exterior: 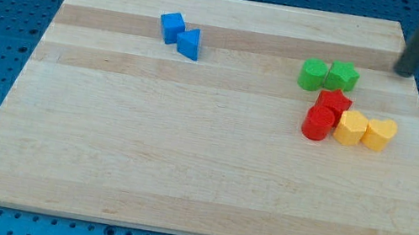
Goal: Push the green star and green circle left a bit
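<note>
Approach step, no contact yet: the dark rod's tip (405,73), jawless, hangs near the pale wooden board's (183,173) far right edge, just right of the touching green plastic circle (313,75) and lobed green star (342,76); next, a leftward shove.
</note>
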Available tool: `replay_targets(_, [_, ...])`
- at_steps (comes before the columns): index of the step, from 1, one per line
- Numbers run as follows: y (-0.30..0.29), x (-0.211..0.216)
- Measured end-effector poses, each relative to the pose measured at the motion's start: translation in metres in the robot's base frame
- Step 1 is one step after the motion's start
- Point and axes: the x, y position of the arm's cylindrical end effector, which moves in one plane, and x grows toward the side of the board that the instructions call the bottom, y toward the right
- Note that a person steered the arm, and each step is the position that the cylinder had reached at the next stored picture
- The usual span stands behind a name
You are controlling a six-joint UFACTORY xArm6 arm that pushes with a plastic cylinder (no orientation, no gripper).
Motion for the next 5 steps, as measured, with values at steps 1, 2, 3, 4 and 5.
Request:
replay_targets(1, [-0.042,0.023])
replay_targets(2, [-0.103,0.025])
replay_targets(3, [-0.152,0.028])
replay_targets(4, [-0.1,0.045])
replay_targets(5, [-0.115,0.073])
